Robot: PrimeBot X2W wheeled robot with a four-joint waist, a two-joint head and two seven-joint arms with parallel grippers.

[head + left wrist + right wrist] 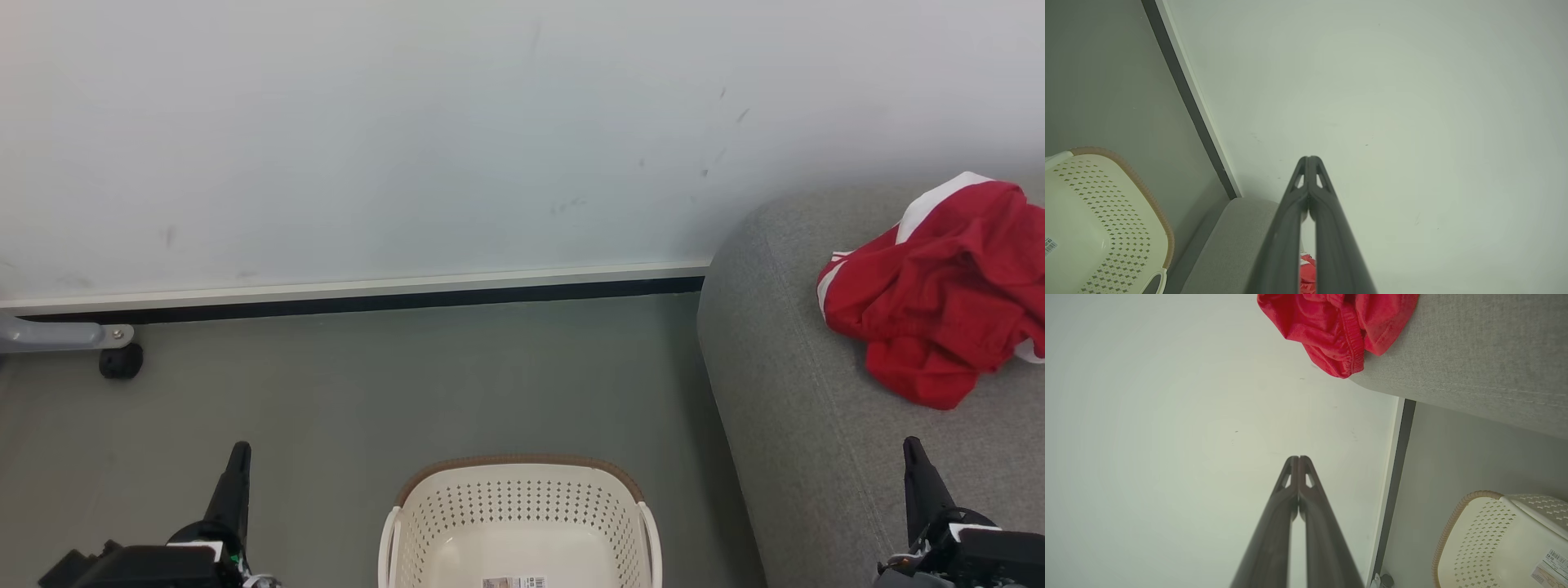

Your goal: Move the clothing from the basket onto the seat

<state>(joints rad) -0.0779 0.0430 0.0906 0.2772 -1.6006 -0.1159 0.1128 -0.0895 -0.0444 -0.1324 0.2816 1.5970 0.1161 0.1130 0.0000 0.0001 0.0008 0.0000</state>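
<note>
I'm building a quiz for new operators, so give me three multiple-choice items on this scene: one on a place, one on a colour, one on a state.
1. Where does the red clothing lie? A on a wooden table; B on the grey sofa; C in a drawer.
2. What colour is the rim of the basket? A brown; B blue; C black.
3. How is the left gripper? A wide open; B shut and empty; C shut on cloth.

Answers:
1 B, the head view shows it bunched on the sofa's top.
2 A, a brown band edges the cream perforated sides.
3 B, its tips meet with nothing between them.
</note>
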